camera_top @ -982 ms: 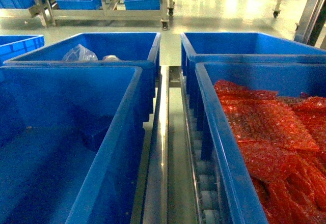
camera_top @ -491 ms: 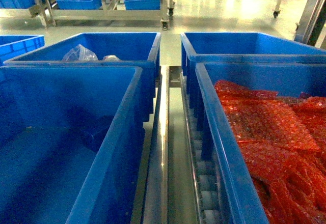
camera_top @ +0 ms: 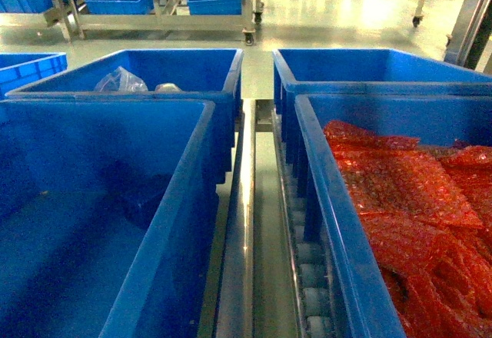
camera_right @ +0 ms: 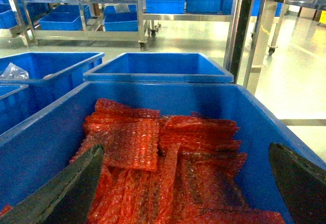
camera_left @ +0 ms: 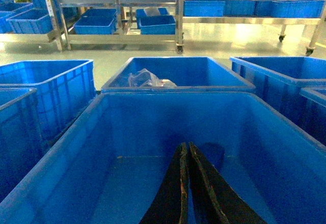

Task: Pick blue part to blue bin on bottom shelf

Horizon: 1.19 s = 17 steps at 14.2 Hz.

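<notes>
Left gripper (camera_left: pixel 186 183): two dark tapered fingers pressed together, clenched on nothing, hanging inside the large deep blue plastic bin (camera_left: pixel 61 147), the landmark for this entry. Right gripper (camera_right: pixel 183 183): dark fingers spread wide and empty, poised over the heap of red bubble-wrap bags (camera_right: pixel 153 152) that fills the neighbouring blue plastic bin (camera_right: pixel 51 127) to the landmark's right. Blue part: a dark blue, block-like shape (camera_top: pixel 146 200) lies on the landmark bin's floor toward its far wall; it is probably the task's thing, though blue on blue leaves its outline unclear. Beyond the landmark: another blue bin holding clear plastic bags (camera_top: pixel 121 81). Between the landmark and the red-filled bin: a steel rail with small white rollers (camera_top: pixel 311 299). The destination bin on the bottom shelf cannot be told apart here. Handling note: the left fingers should part before descending, straddle the block squarely, and stay clear of the far wall.
</notes>
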Tool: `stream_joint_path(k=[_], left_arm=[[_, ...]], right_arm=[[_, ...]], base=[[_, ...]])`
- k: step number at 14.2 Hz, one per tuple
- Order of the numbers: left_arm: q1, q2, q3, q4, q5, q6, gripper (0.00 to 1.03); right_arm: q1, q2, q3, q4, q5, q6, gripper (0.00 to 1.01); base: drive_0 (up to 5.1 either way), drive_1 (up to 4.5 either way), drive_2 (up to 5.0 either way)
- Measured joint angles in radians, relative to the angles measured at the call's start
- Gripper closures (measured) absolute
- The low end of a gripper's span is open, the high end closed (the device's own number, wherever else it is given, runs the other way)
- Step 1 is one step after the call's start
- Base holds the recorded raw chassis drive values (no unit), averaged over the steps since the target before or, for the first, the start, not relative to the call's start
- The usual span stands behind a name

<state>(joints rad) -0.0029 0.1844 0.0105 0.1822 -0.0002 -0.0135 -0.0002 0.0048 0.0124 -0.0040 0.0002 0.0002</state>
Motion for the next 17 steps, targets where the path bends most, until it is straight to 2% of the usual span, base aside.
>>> stream_joint_path(k=[2,3,9,17], left_arm=[[0.000,-0.047,0.002,-0.061,-0.001,0.000,1.01],[0.000,-0.125,0.000,-0.178,0.003,0.000,1.01],[0.001,-0.174,0.000,-0.187,0.000,0.002,1.01],[0.001,-0.174,0.000,-0.187,0.000,0.003,0.29]], right_arm=[[0.000,0.000,0.000,0.000,0.000,0.000,0.03],[0.000,0.000,0.000,0.000,0.000,0.000,0.03],[0.000,0.000,0.000,0.000,0.000,0.000,0.03],[0.000,0.000,0.000,0.000,0.000,0.000,0.03]], base=[[0.0,0.00,0.0],[0.0,0.00,0.0],[0.0,0.00,0.0],[0.0,0.00,0.0]])
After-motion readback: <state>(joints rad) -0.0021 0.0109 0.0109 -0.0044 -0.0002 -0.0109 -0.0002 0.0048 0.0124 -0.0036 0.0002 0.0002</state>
